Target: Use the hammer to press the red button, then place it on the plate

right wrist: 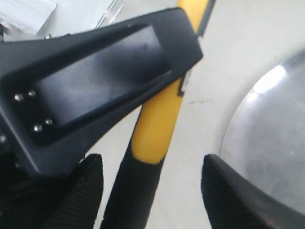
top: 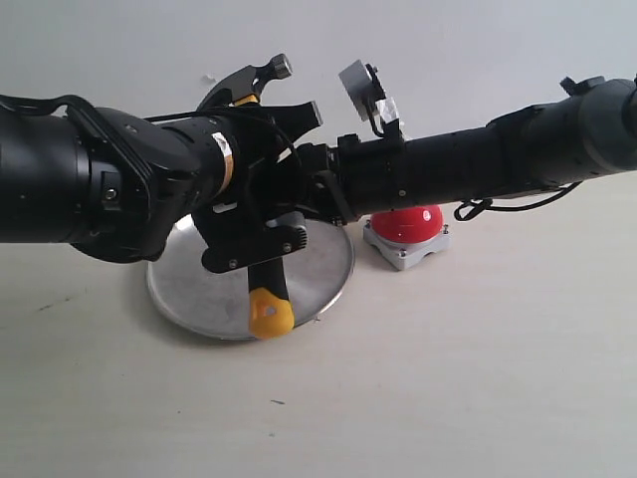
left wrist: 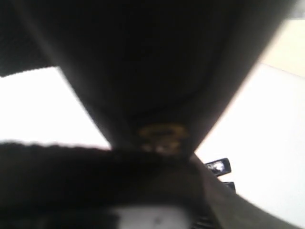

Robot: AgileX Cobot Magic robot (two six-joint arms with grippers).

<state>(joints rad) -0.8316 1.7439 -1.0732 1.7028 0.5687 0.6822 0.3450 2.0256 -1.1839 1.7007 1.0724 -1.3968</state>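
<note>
Left jaws clamp the hammer (top: 271, 311) high on the handle, head at 12 o'clock, yellow end by the plate (top: 184, 289) at its 6 o'clock rim. Right jaws part open astride the handle. On the desk (top: 468, 378), red button (top: 406, 224) at plate's 3 o'clock.

The plate (top: 323, 264) lies on the table (top: 478, 378), left of the middle in the exterior view, with the red button (top: 408, 224) just beside its right edge. The hammer (top: 271, 311) stands nearly upright above the plate, head up, handle end low by the near rim.
</note>
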